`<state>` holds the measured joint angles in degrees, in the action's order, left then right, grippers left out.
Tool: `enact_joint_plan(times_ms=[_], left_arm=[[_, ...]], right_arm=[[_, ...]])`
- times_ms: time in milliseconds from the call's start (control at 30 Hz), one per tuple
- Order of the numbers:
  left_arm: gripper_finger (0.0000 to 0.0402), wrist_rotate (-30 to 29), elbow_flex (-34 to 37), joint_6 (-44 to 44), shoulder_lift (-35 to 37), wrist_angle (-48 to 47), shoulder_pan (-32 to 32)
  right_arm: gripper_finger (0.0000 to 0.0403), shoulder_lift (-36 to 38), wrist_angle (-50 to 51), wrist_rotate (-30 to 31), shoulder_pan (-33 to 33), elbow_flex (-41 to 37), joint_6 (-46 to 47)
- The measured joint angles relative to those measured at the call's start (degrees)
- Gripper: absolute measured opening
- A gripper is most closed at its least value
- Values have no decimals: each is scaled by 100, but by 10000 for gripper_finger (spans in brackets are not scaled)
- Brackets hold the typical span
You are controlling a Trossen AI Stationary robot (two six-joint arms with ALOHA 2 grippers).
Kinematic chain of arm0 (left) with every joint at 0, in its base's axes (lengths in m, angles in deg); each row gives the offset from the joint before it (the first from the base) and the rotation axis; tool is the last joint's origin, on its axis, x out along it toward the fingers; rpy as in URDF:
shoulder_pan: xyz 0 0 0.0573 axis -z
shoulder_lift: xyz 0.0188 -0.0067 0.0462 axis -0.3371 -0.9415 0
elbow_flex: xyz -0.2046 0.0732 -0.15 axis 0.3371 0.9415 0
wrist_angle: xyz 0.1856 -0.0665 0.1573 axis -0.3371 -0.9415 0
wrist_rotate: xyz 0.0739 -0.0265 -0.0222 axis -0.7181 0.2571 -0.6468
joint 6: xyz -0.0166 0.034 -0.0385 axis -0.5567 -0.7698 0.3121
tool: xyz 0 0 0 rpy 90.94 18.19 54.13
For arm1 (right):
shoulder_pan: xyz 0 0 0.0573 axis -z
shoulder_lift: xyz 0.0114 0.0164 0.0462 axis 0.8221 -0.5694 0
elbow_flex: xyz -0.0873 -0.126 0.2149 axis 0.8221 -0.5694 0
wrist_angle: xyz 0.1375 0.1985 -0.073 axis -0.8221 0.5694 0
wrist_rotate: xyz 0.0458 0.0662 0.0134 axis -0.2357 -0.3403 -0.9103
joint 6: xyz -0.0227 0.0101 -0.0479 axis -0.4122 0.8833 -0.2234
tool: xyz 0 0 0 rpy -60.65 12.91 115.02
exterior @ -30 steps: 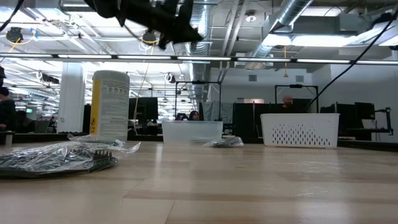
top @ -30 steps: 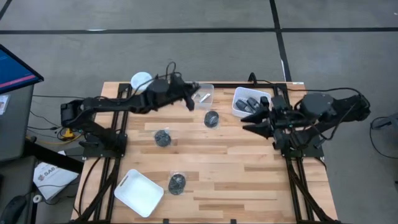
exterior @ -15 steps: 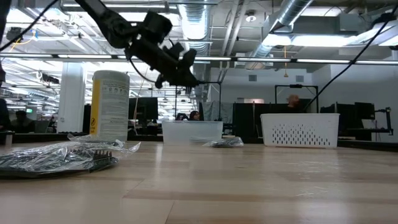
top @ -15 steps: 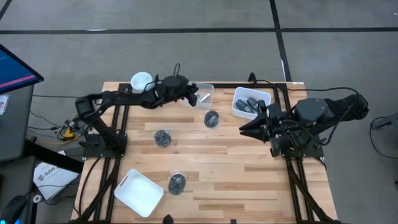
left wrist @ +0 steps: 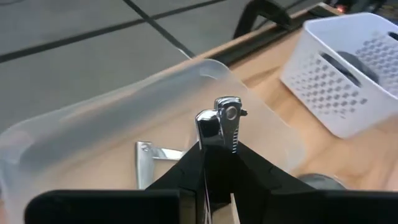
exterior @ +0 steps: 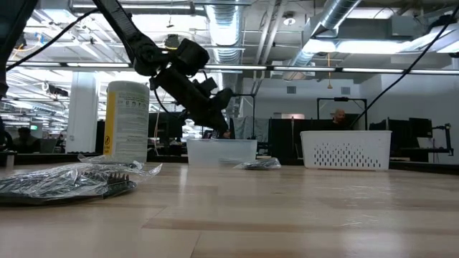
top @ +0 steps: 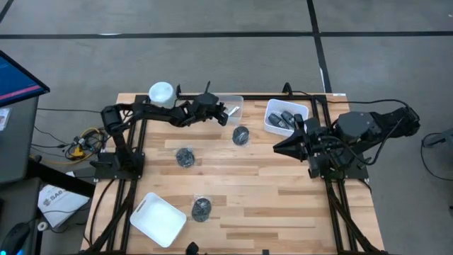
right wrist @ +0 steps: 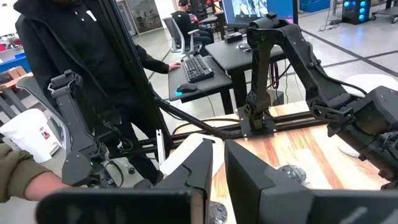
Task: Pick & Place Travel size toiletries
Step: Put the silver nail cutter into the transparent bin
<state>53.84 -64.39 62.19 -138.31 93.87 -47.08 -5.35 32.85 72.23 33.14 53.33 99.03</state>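
Silvery clipper (left wrist: pixel 224 127) sits clamped in the left claw (left wrist: pixel 214 155) above the clear bin (left wrist: pixel 93 124).

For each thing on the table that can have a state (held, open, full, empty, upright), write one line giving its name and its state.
Left gripper: shut on a small silvery metal clipper, over the clear plastic bin.
Clear plastic bin: open, one silvery piece inside.
White perforated basket: open, holding dark items.
White tray: empty.
Pale-yellow canister: upright, lidded.
Right gripper: empty.
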Motion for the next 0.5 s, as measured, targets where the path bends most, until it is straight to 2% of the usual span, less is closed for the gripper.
enact_joint_plan(times_ms=[100, 267, 500], left_arm=[[49, -291, 0, 0, -2, 11, -14], [59, -331, 0, 15, -2, 13, -46], [116, -357, 0, 1, -2, 17, -35]], right_arm=[[33, 0, 32, -1, 0, 0, 17], [32, 0, 200, -1, 0, 0, 165], [49, 0, 277, 1, 0, 0, 209]])
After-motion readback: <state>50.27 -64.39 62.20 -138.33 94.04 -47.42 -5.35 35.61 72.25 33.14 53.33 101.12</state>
